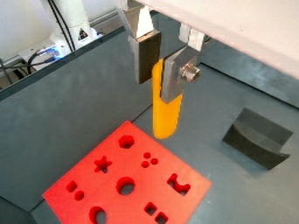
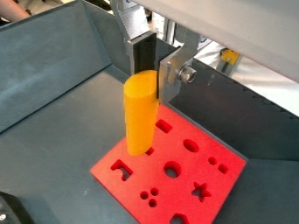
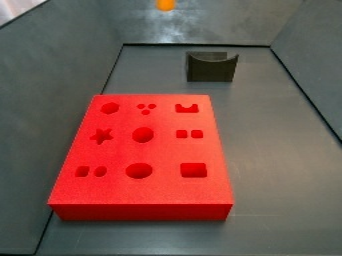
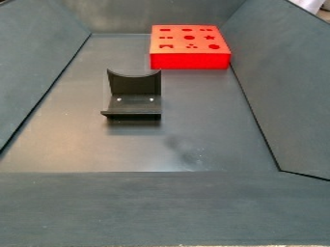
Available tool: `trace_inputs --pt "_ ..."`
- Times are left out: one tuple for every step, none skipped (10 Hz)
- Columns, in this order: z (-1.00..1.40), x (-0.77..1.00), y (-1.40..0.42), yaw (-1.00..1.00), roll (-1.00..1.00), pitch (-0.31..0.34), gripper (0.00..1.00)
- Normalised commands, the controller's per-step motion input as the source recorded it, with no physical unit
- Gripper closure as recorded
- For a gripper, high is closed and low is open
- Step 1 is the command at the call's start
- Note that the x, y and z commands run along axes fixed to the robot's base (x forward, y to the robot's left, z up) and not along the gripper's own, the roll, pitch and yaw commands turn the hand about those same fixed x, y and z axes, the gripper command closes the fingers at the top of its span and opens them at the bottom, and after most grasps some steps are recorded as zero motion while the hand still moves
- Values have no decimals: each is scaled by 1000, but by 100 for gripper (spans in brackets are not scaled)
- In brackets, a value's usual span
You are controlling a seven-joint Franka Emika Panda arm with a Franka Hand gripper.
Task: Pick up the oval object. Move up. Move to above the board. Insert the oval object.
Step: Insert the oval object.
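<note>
Silver flat-plate fingers (image 1: 170,73) with dark pads, wrist view: the two-finger gripper (image 1: 159,63) is clamped on the upper end of the oval object (image 1: 166,112), a smooth orange-yellow plastic-looking peg that hangs straight down from between the pads. Lower end free, clear of everything. Beneath and a little to one side of the peg tip lies the board (image 1: 117,149), a bright red rectangular slab with cut-out holes: star, circles, squares, notched shapes. Well apart from the fingers stands the dark grey notched block (image 1: 260,136) on the grey floor.

Wrist view, opposite side: gripper (image 2: 155,63) again closed on the peg (image 2: 140,114); rounded top face of the peg shows just beside one finger. Peg tip hangs over the near edge region of the board (image 2: 222,171), not yet in any hole. Upright hold judged deliberate, so the peg can go straight down into a matching opening.

Side view: board (image 3: 120,195) fills the foreground; block (image 3: 211,66) behind it. Only a small orange patch, the peg's lower end (image 3: 166,4), shows at the frame edge, high above the floor; gripper out of frame.

Side view, far end: block (image 4: 131,96) nearest, board (image 4: 191,56) beyond. Neither gripper nor peg visible.

Stage, as judged: lifted and carried; exact alignment over the oval hole outstanding.
</note>
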Motion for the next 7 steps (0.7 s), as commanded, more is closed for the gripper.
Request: trace_inputs --pt "-106 -11 -174 0 0 0 100" --pt "-240 -786 -286 -140 0 -211 100" --pt "-960 -563 -383 -360 -14 -133 100" --pt "-997 -577 -437 -291 -3 -100 100" --pt "-400 -157 -186 0 -29 -121 100" --pt "0 -69 -37 117 -14 0 100" --pt "-903 -286 -266 11 0 -151 100"
